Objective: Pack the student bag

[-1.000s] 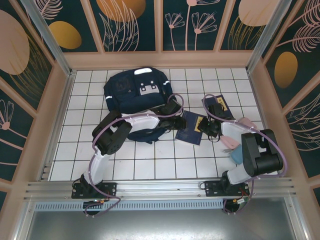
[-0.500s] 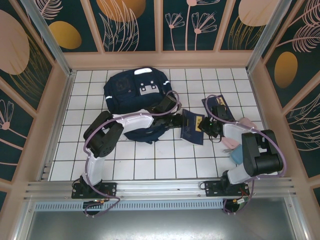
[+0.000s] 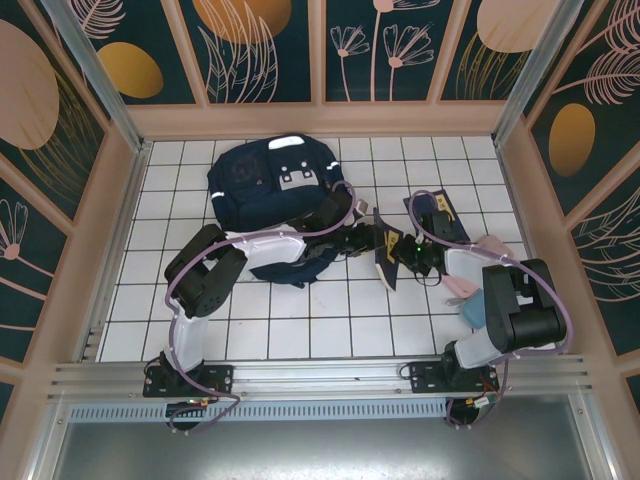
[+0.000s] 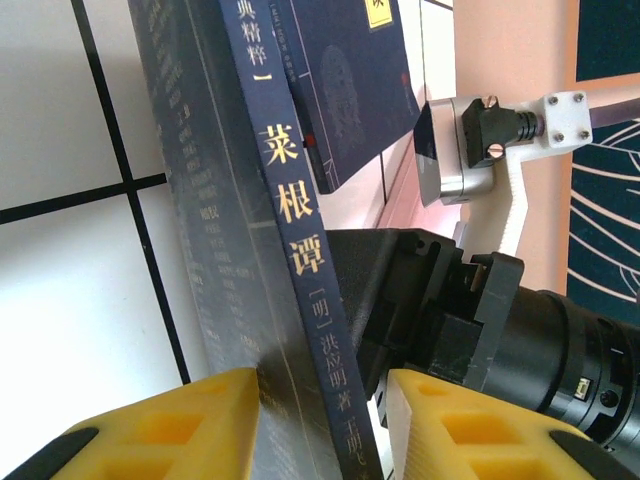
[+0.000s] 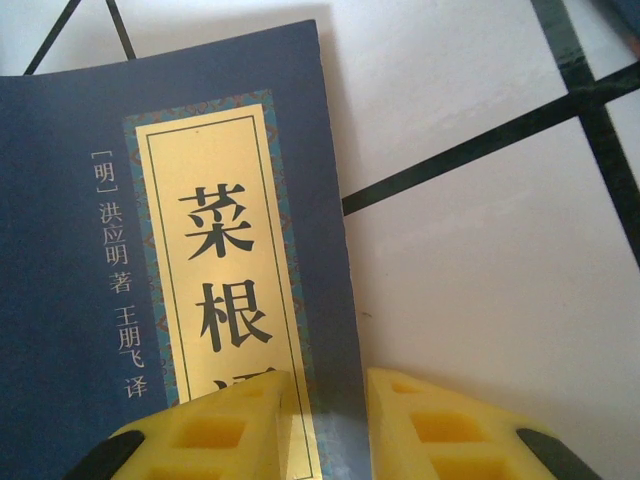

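Two arms meet at a dark blue book [image 4: 300, 250] tipped up on edge near the middle of the white-tiled bench [image 3: 300, 320]. On the near side of the book, both arm bases are bolted at the bench edge, and the left arm curves in toward the book from its left. The left end effector [image 4: 320, 400] pinches the book with one yellow finger [image 4: 170, 425] on each side, gold characters running down the spine between them.

Just right of the book, the right end effector [image 5: 328, 400] points at the front cover. Its yellow fingers [image 5: 210, 430] are slightly parted with a slim gap, their tips at the cover's edge beside a gold title panel [image 5: 225, 270]. Whether they touch the cover cannot be told. Right of the book and nearer, a light-blue item [image 3: 470, 307] lies partly hidden by the right arm.

Just beyond the book to its right, a second book [image 4: 350, 100] of the same dark blue lies flat on the tiles. Beyond the book to its left, the student bag [image 3: 270, 175] lies on the bench. It is navy with grey-white patches on top, and its dark lower part reaches under the left arm. Farthest from the book, teal wall panels [image 3: 265, 50] painted with leaves close off the bench.
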{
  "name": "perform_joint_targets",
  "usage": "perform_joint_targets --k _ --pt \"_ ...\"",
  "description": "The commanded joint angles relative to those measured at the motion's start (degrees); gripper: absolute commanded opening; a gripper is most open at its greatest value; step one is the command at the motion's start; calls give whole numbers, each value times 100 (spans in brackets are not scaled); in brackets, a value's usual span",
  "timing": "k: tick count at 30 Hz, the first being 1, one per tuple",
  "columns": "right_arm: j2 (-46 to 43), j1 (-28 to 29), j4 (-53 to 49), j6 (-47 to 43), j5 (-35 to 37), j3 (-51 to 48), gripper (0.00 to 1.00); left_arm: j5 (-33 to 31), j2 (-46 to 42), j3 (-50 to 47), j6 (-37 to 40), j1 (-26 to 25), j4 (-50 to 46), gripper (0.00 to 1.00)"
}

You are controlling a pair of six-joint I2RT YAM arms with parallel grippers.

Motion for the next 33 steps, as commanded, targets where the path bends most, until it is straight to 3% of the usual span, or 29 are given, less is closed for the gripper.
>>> perform_joint_targets --k 1,9,16,18,21,24,29,33 --pt "87 72 -116 51 -152 -143 26 -34 69 29 -49 -53 69 39" --pt "41 56 -172 -48 -85 -108 28 -503 7 134 432 -44 -613 40" --pt "-52 43 -204 -80 -40 -85 32 -774 -105 176 647 -20 -844 24" --pt "-173 42 -191 -136 -34 -81 36 -884 -183 179 768 -4 -901 13" --pt "-464 34 -227 -165 63 -73 42 -1068 -391 196 943 37 -1018 5" --pt "-829 -10 -154 -179 -54 -88 50 -1281 -709 189 1145 124 -1127 3" --pt "-1644 -60 470 -31 -855 -214 72 -1464 -1402 -34 1219 451 -998 6" --pt "-1991 -74 1171 508 -1520 -236 81 -1724 -1929 -322 950 911 -677 7"
